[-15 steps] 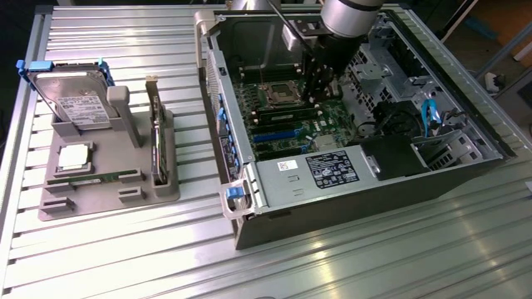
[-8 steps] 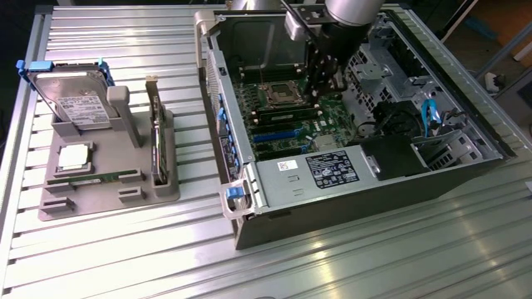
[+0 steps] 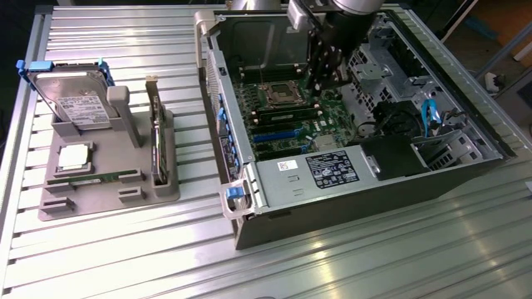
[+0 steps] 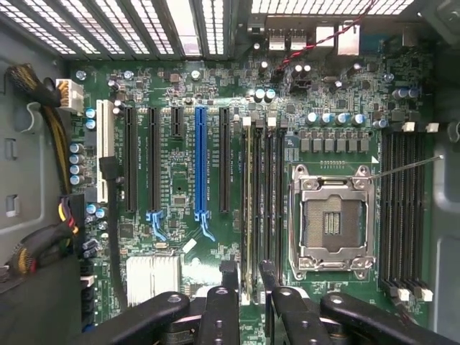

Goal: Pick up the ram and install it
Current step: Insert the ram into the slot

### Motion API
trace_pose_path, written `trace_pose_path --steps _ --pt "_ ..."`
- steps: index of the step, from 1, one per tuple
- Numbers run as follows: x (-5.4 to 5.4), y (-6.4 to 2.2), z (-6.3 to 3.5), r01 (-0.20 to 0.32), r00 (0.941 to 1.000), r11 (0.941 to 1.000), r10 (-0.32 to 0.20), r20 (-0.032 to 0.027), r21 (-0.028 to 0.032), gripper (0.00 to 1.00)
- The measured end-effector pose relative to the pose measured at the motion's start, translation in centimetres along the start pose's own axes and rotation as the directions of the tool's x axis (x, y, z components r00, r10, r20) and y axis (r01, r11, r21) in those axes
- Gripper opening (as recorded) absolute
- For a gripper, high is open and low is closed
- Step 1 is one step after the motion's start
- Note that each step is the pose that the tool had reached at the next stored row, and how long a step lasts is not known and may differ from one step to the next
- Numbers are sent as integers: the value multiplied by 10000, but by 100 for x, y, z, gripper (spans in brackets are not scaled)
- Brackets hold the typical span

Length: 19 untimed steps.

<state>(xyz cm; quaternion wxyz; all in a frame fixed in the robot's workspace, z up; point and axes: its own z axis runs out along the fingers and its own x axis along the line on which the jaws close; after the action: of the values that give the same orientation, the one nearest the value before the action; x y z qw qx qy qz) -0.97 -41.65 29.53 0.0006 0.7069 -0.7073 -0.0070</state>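
Hand (image 4: 248, 273) above the motherboard (image 4: 180, 190), jaws part open, gripping nothing | ram (image 4: 249, 205) seated on edge in a slot beside the CPU socket (image 4: 330, 223), in line between the jaws, long axis along the slot | second ram stick (image 3: 96, 178) lies in the grey holder (image 3: 108, 200) on the bench (image 3: 349, 261)

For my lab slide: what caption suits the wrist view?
Open gripper poised over the memory slots beside the CPU socket on the motherboard.

- Green motherboard (image 4: 180, 201) lay across mid-frame.
- Blue expansion slot (image 4: 200, 162) stood between black slots.
- Metal-framed CPU socket (image 4: 330, 219) sat between two banks of memory slots (image 4: 264, 194).
- Gripper (image 4: 248, 277) hung over the nearer bank, fingers spread apart.
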Motion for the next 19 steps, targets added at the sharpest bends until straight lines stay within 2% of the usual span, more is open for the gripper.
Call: trace_pose_path --steps 10,14,17,19 --pt "-2 2 -199 0 10000 10000 0 -37 0 25" --pt "-3 3 -307 0 10000 10000 0 -47 0 25" --pt "-3 4 -361 0 10000 10000 0 -52 0 25" --pt "-4 4 -363 0 10000 10000 0 -48 2 25"
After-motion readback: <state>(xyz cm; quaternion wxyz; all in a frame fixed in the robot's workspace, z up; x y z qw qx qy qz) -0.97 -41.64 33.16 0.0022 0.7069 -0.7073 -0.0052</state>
